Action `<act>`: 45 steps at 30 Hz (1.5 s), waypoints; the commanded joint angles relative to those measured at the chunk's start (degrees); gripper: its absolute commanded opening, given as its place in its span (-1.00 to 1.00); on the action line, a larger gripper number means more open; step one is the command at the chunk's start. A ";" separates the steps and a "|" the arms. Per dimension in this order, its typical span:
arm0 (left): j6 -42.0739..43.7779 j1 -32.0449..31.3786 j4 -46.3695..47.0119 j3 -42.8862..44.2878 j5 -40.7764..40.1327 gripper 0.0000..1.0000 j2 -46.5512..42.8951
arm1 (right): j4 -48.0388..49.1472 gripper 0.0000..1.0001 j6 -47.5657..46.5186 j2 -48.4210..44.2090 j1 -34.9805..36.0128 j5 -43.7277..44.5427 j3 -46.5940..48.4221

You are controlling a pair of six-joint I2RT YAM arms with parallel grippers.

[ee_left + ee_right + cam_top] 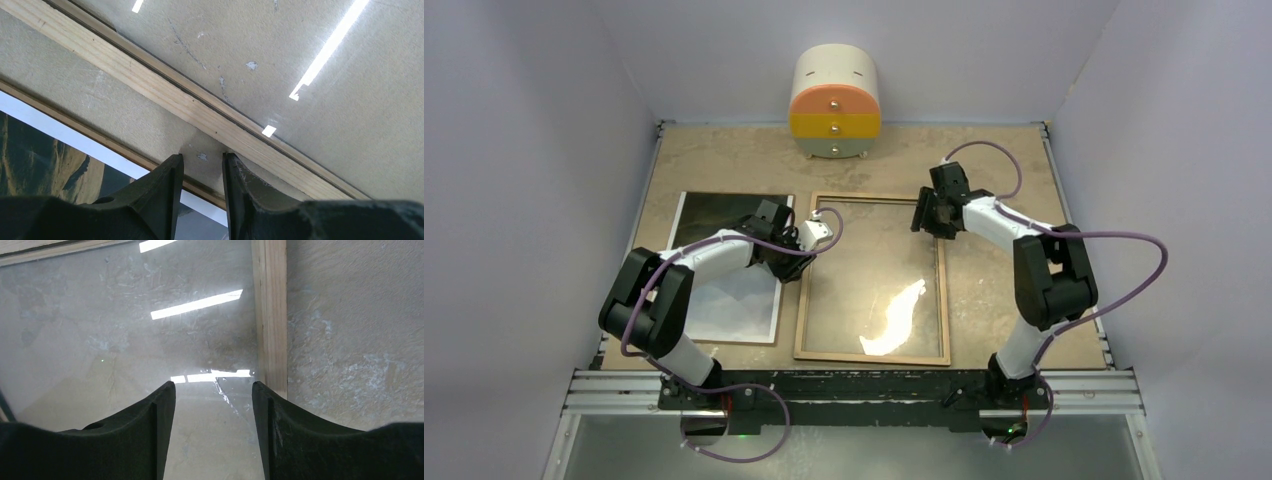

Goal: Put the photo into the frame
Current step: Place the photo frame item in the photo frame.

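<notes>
The frame (872, 357) lies wood-coloured back up in the middle of the bench (984, 170), its glass pane (874, 260) in place. The photo (714, 215) lies picture side up just left of it, not yet inside.

The left gripper (202, 157) hangs low over the bare strip between photo and frame, its fingers (167, 182) narrow and holding nothing. The right gripper (214, 385) hovers over the glass near the frame's right rail, fingers wide apart and also empty.

The step in hand looks like picking up the photo. To do it well, the left fingers should catch the near white border together with the thin brown edge (75, 125) beside it (the side of its board). The print should be lifted flat, while the right arm steadies the frame.
</notes>
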 commanded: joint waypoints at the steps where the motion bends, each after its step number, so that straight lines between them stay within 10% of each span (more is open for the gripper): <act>1: -0.46 0.50 0.98 0.06 0.28 -0.26 -1.54 | -2.32 0.21 -0.29 1.61 0.08 3.87 2.10; 20: -0.37 0.85 1.15 -0.28 0.63 -0.26 -1.57 | -2.89 0.22 -0.40 5.85 0.96 5.56 4.65; 45: -2.82 -0.30 0.75 5.28 4.29 -0.26 1.64 | -1.02 0.65 5.36 -12.30 5.35 -8.59 5.14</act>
